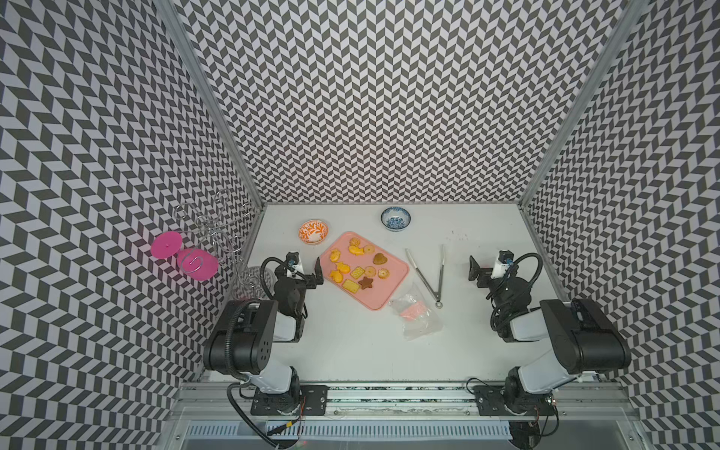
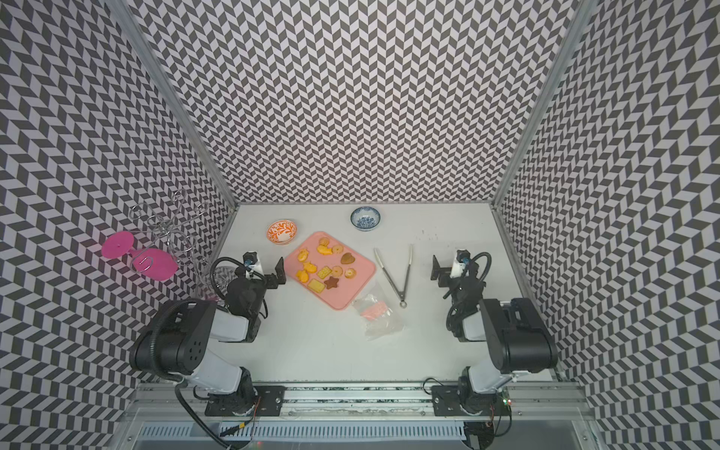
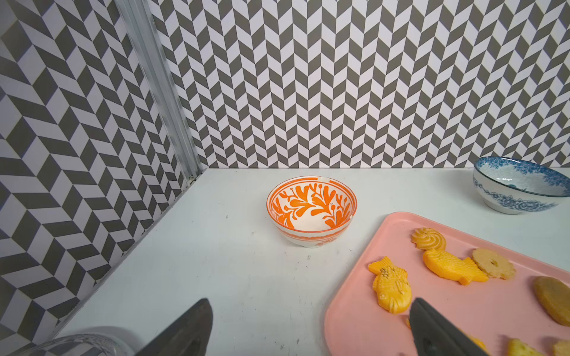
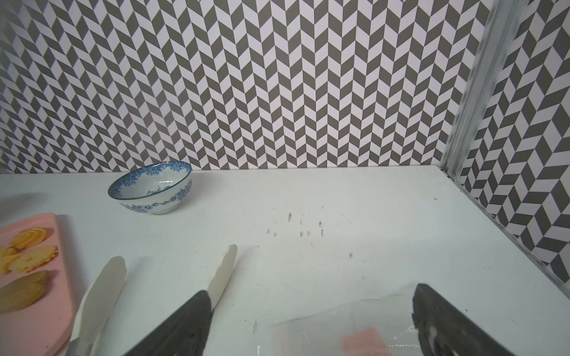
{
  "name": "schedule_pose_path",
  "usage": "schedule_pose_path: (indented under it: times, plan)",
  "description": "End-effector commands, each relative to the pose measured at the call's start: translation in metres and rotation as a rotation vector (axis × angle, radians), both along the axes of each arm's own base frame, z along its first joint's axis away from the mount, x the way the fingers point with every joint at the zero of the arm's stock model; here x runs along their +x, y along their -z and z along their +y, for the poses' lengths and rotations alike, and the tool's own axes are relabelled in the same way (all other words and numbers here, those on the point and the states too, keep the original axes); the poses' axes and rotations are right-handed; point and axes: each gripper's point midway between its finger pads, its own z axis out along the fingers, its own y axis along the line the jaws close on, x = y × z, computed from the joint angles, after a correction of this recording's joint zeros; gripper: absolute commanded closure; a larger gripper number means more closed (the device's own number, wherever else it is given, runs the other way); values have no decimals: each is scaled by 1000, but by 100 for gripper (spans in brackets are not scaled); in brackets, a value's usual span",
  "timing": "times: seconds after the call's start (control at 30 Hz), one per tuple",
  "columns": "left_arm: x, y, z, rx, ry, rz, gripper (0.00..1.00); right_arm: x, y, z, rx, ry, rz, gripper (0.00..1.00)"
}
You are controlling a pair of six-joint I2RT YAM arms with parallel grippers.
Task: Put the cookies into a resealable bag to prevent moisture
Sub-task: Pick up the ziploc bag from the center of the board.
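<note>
surface: a white table (image 1: 350, 350) boxed in by grey-and-white chevron walls (image 1: 389, 97)
left gripper (image 3: 310, 303): fingers spread wide with nothing between them, held above the table just beside the pink tray (image 1: 391, 290)
right gripper (image 4: 310, 289): likewise wide apart and holding nothing, well apart from the tray on its other side
cookies (image 1: 357, 272): all lying on the tray, close to the left gripper on the side facing the right gripper (mostly yellow-orange, plus a dark heart and a dark star); in the left wrist view one finger overlaps the tray's edge
resealable bag (image 1: 422, 323): clear, flat on the table with something pink inside, at the tray's corner, between the two grippers and nearer the arm bases than either
tongs (image 1: 436, 293): metal, spread in a V between the tray and the right gripper, their pale tips just beside one of its fingers in the right wrist view
orange bowl (image 1: 313, 232): straight ahead of the left gripper
blue bowl (image 1: 395, 219): farther ahead, between both grippers, near the back wall
wire rack (image 1: 210, 230): outward of the left gripper, by the side wall, with a pink glass (image 1: 196, 267) on it
</note>
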Motion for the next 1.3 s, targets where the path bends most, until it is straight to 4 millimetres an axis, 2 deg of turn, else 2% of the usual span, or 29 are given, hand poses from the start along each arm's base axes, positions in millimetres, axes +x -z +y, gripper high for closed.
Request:
schedule_pose_path:
  times: [0.0, 0.5, 0.6, 0.73, 0.87, 0.97, 1.03, 1.1, 1.2, 1.27]
  plan:
    - [3, -14, 0, 1, 2, -48, 0, 2, -20, -1, -1, 4, -73, 0]
    - [4, -14, 0, -3, 9, -46, 1, 1, -21, -1, 0, 3, -78, 0]
    - [2, -17, -1, 8, 8, -60, 0, -4, -31, -3, 7, 19, -106, 0]
    - [3, -35, -7, 40, -6, -50, 0, -7, -51, 1, 0, -6, -104, 1]
    - [8, -69, -9, -2, -15, -46, 1, -11, -72, 19, 51, -112, -25, 0]
    - [9, -95, -15, -77, 4, -26, 1, -25, -89, 34, 136, -190, 5, 0]
    - [10, -105, -19, -149, 4, 11, 0, -36, -94, 42, 188, -230, 57, 0]
    - [10, -106, -21, -252, -24, 83, 1, -47, -91, 51, 224, -263, 138, 0]
    - [3, -103, -52, -264, 93, 183, 0, -66, -76, 59, 309, -272, 308, 2]
    - [-10, -103, -80, -266, 235, 220, 1, -81, -66, 67, 370, -289, 416, 5]
